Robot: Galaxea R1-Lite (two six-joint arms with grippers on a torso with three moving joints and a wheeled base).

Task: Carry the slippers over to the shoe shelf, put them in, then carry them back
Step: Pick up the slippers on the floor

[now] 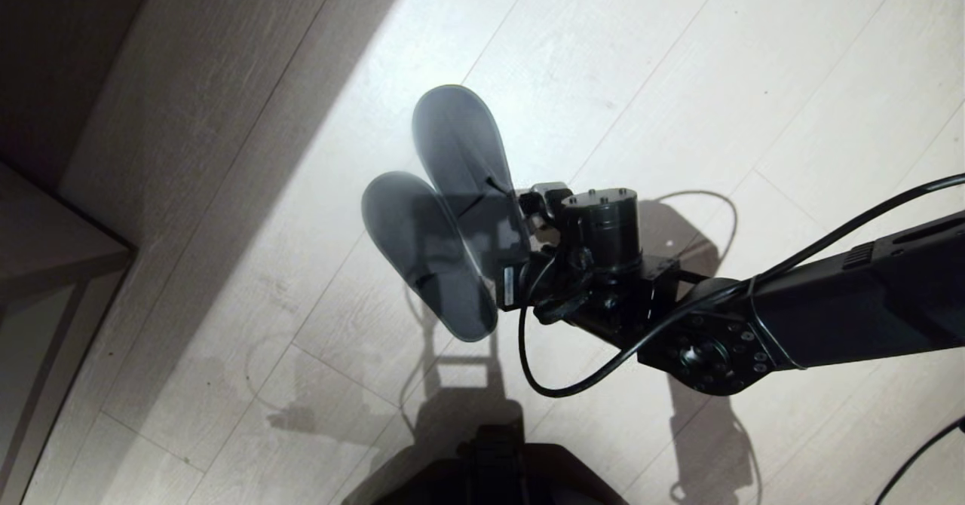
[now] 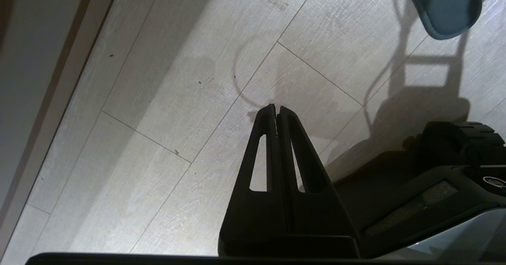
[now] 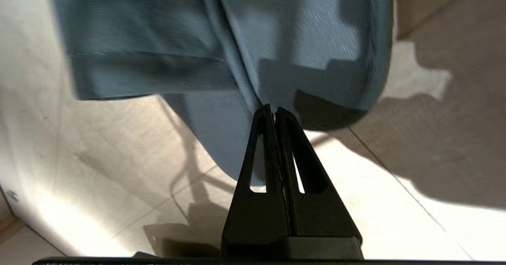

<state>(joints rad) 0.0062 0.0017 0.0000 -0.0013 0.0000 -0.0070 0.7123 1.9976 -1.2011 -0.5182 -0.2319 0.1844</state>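
The right claw (image 3: 274,108) is pinched fully together close by the slippers (image 1: 445,211), holding neither. In the right wrist view its two black fingertips (image 3: 265,114) meet with nothing caught between them, and the two slippers spread away from that point.

In the head view the pair lies on the floor (image 1: 678,75), just left of the wrist of the right arm (image 1: 829,301), which reaches in from the right edge. The slippers fan apart: one points up and away toward the far side, the other lies lower and more to the left, its rounded end slanting toward the near side. Their upper sides face the camera. The arm's shadow falls on the pale wood-look planks below and to the near side.

The left claw (image 2: 275,108) hangs over bare floor on the near left, its fingers pressed together with nothing between them. The rounded end of one slipper shows at the far right corner of its view.

At the left edge of the head view stands a piece of beige furniture (image 1: 45,264), well apart from the slippers; whether it is the shoe shelf cannot be told.
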